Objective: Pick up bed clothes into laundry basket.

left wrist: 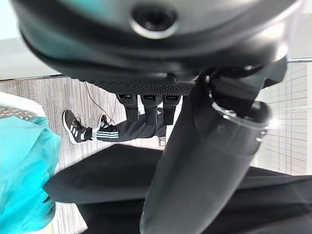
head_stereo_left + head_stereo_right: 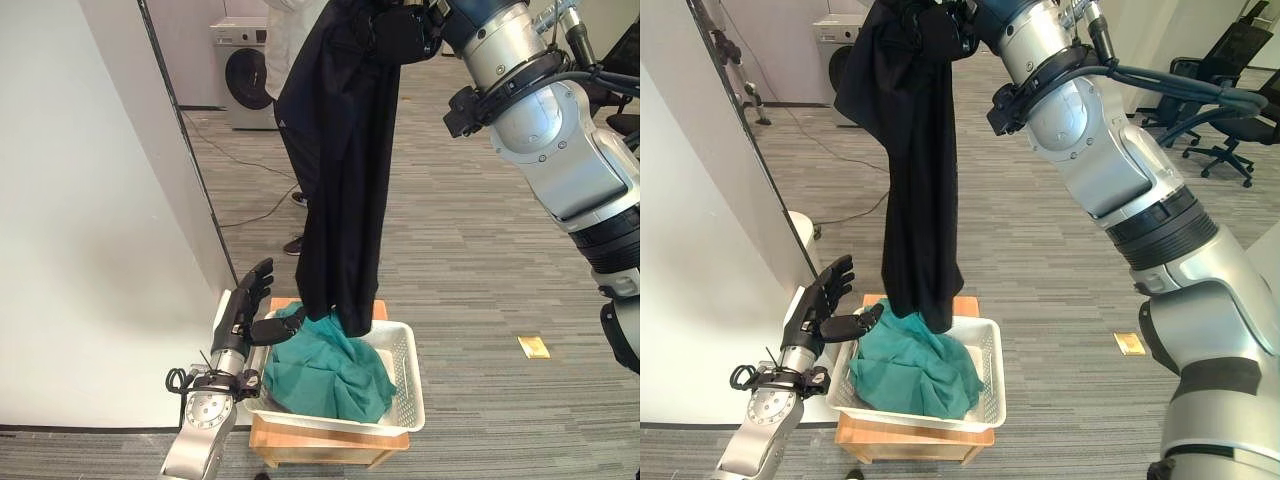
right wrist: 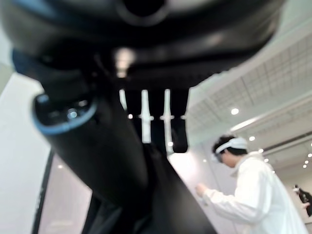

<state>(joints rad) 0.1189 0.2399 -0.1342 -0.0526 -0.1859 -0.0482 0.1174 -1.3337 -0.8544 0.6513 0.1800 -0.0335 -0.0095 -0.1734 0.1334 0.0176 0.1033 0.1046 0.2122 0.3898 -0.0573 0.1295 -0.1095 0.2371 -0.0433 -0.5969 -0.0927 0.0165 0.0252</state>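
Left robot hand (image 2: 243,312): fingers straight, empty, beside white perforated plastic laundry basket (image 2: 405,390) holding crumpled teal cloth (image 2: 330,372). Right robot hand (image 2: 402,35): clenched on long black garment (image 2: 345,190) hanging above basket, hem touching teal cloth.

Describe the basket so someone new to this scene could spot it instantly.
Start at the white partition wall on the robot's left and follow it down to the grey carpet. At its foot is a low wooden stool, and on it sits the laundry basket: white, rectangular, perforated sides. It holds a crumpled teal cloth, with a long black garment hanging down into it.
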